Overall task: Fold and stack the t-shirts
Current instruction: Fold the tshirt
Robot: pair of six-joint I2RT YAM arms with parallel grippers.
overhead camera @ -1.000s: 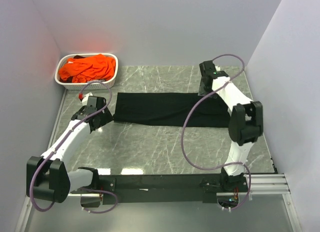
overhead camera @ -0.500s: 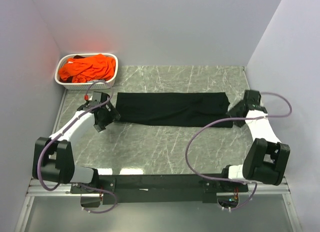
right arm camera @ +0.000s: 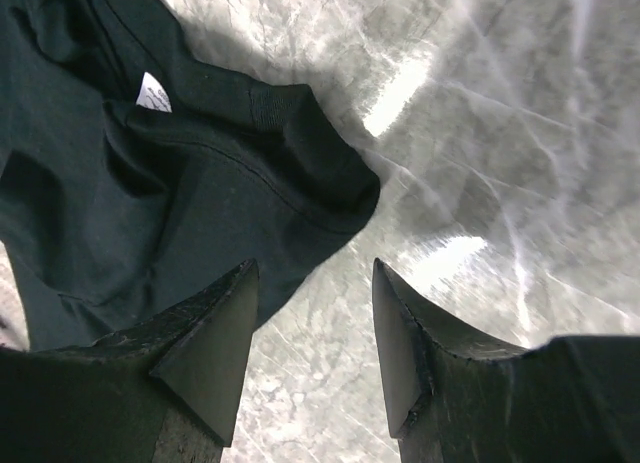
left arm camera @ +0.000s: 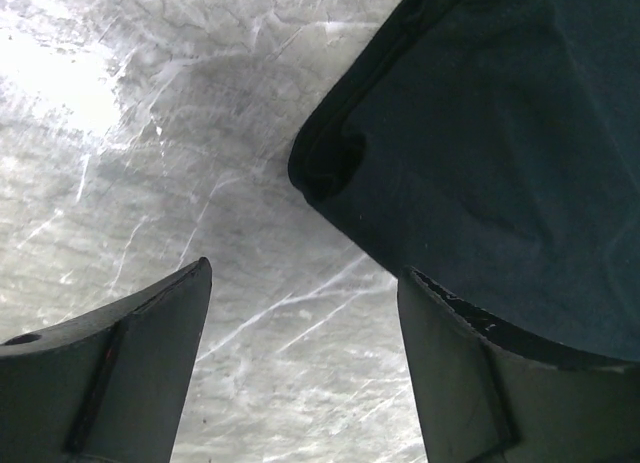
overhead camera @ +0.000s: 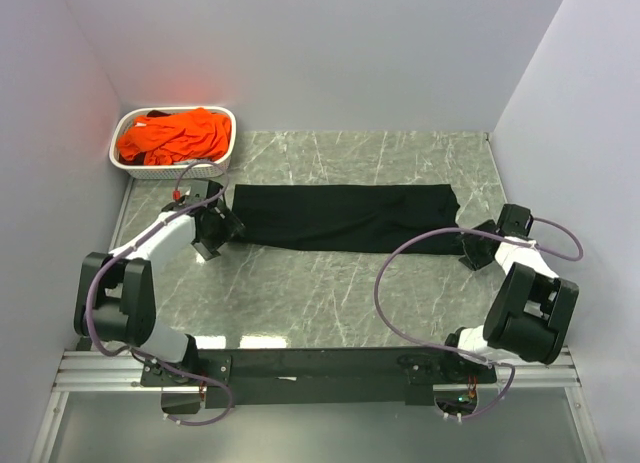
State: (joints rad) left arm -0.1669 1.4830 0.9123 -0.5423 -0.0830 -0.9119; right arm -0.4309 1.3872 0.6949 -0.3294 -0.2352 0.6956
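Basket (overhead camera: 135, 168): white latticed plastic, at the table's far left corner. Table (overhead camera: 330, 293): grey-green marble top, white veining, glossy reflections.

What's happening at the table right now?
A black tee lies on the table, folded into a long strip. The left gripper hovers open at its left end. The right gripper is open at its right end, where a white tag shows. Neither holds any cloth. The orange tees sit heaped in the basket at the far left corner, not yet folded.
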